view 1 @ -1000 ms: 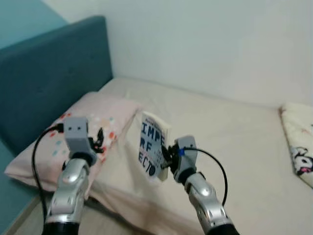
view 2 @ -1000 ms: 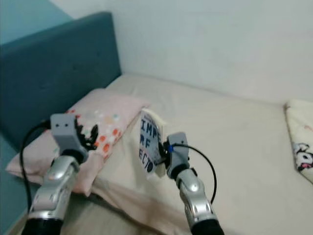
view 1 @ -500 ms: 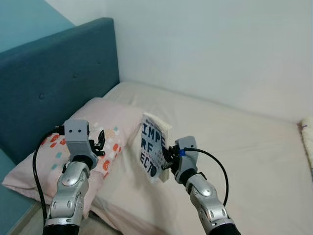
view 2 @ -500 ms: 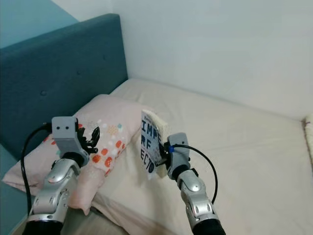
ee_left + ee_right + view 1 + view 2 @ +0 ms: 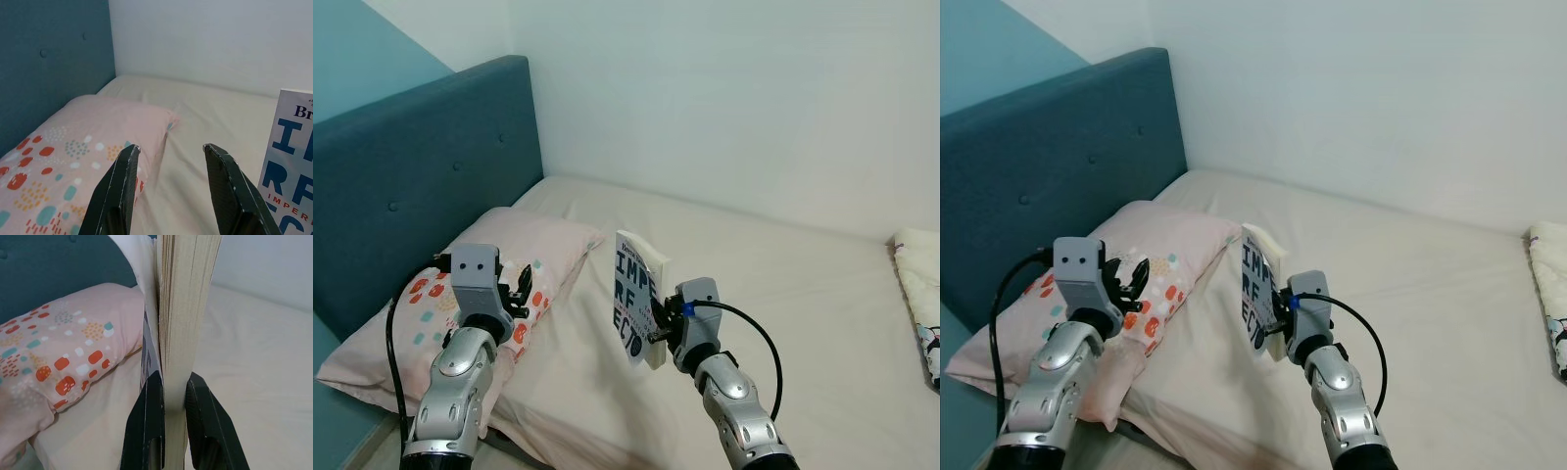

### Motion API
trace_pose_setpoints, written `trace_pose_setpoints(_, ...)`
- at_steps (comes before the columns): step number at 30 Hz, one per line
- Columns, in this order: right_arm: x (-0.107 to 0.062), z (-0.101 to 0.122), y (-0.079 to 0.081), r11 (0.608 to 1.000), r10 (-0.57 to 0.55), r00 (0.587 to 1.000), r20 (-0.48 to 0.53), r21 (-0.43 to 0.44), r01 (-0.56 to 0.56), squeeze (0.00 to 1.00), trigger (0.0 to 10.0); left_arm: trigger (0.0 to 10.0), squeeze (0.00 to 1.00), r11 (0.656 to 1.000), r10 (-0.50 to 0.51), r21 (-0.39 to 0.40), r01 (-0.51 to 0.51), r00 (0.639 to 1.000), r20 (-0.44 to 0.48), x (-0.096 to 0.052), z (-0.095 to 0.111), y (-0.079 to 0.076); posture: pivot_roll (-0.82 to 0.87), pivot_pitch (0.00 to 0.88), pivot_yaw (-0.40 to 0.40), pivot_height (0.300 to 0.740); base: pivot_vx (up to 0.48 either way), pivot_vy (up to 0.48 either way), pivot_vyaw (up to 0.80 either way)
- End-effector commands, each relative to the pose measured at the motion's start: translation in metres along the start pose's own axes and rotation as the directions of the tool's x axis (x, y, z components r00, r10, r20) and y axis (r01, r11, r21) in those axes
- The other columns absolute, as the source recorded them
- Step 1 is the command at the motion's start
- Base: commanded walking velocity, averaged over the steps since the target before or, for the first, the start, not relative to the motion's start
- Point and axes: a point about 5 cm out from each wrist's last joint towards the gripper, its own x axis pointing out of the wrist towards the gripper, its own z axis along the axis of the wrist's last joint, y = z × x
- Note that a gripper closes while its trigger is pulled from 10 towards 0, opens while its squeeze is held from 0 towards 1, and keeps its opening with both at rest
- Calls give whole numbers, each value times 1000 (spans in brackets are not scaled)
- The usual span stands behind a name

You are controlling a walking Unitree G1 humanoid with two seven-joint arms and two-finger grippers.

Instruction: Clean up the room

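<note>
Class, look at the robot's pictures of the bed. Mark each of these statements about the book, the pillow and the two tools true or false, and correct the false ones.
1. The right tool is clamped on the upright white paperback book with blue lettering. True.
2. The left tool grips the pink pillow with coloured dots. False: its fingers are apart with nothing between them, above the pillow.
3. The book lies flat on the cream mattress. False: it is held upright above the mattress.
4. The pillow lies by the padded teal headboard. True.
5. A second, white printed cushion lies at the mattress's right edge. True.
</note>
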Motion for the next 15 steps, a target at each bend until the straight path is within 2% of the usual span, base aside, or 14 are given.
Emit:
trace_pose_setpoints(1,0,9,-1,1000,-12,999,46,9,11,0,10000,10000,0,1000,-5,9,5,1000,-13,0,-2,3,49,0,-16,740,0,480,0)
trace_pose_setpoints(14,0,10,-3,1000,-24,998,54,20,23,0,10000,10000,0,1000,-15,10,15,1000,-11,-1,-1,3,59,0,-19,740,0,480,0)
trace_pose_setpoints(15,1,11,-2,1000,-23,998,55,22,22,0,10000,10000,0,1000,-6,30,7,1000,-10,-1,1,4,61,0,-20,740,0,0,0)
